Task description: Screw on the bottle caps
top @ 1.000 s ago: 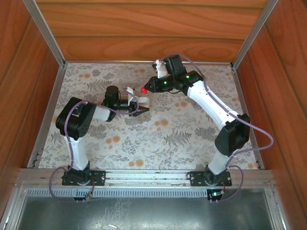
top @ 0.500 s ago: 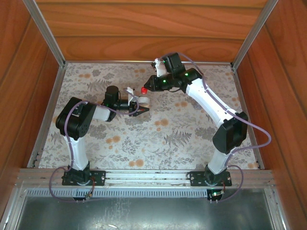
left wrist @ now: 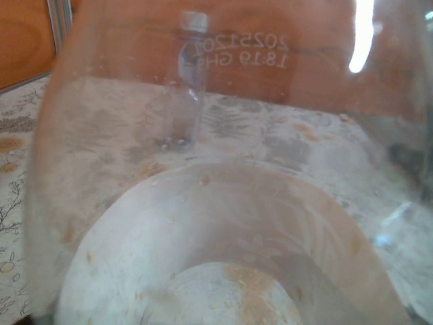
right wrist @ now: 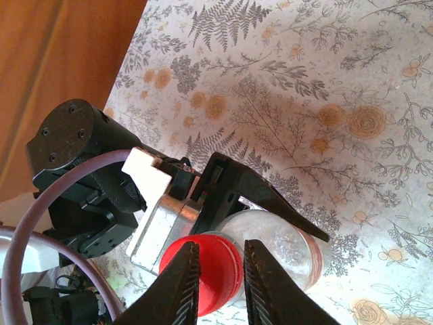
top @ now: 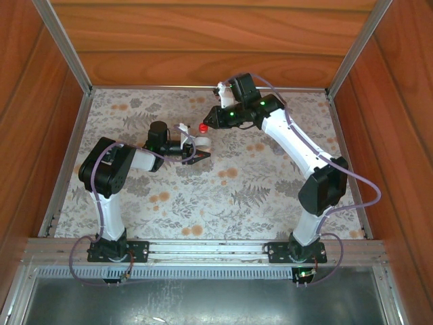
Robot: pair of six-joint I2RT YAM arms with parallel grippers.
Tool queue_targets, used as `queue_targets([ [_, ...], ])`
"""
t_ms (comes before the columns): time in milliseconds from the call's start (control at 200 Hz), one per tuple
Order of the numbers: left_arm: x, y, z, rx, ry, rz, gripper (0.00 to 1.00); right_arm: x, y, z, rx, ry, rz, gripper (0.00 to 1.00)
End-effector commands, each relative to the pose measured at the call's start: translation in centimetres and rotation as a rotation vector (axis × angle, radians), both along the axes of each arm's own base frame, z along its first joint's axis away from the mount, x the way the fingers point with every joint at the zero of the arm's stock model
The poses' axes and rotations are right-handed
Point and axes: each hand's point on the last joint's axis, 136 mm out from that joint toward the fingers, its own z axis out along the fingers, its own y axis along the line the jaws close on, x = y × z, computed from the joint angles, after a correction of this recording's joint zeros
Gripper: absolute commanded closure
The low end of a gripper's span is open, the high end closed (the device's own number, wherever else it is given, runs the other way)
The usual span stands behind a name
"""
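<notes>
Right wrist view, bottom centre: the right gripper (right wrist: 220, 288) pinches the red cap (right wrist: 206, 267) at the mouth of the clear bottle (right wrist: 287, 247), which looks empty and is clamped by the left gripper (top: 200, 149). A tilted cap could cross-thread — or the bottle could twist in its clamp. In the left wrist view the same bottle (left wrist: 184, 88) fills most of the picture.
</notes>
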Motion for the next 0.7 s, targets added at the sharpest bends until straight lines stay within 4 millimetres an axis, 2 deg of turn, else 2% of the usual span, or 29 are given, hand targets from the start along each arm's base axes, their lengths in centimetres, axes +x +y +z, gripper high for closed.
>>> queue_targets([
  [0,-2.0,0.3,-4.7,0.077,0.219,-0.023,0.42,-1.7,-0.5,-2.6,-0.075,0.093,0.044,0.76],
  [75,-2.0,0.3,-4.8,0.078,0.221,-0.023,0.42,-1.8,-0.2,-1.6,-0.040,0.078,0.050,0.72],
  [155,-2.0,0.3,-4.7,0.076,0.220,-0.024,0.42,-1.8,0.1,-0.7,-0.012,0.064,0.056,0.64],
  [225,-1.9,0.3,-4.7,0.076,0.219,-0.024,0.42,-1.8,0.2,-0.5,-0.003,0.061,0.060,0.62],
  [495,-2.0,0.3,-4.7,0.077,0.220,-0.024,0.42,-1.8,-0.5,-2.9,-0.067,0.102,0.036,0.71],
  [695,-1.9,0.3,-4.7,0.076,0.219,-0.024,0.42,-1.8,-0.5,-2.7,-0.079,0.101,0.044,0.72],
])
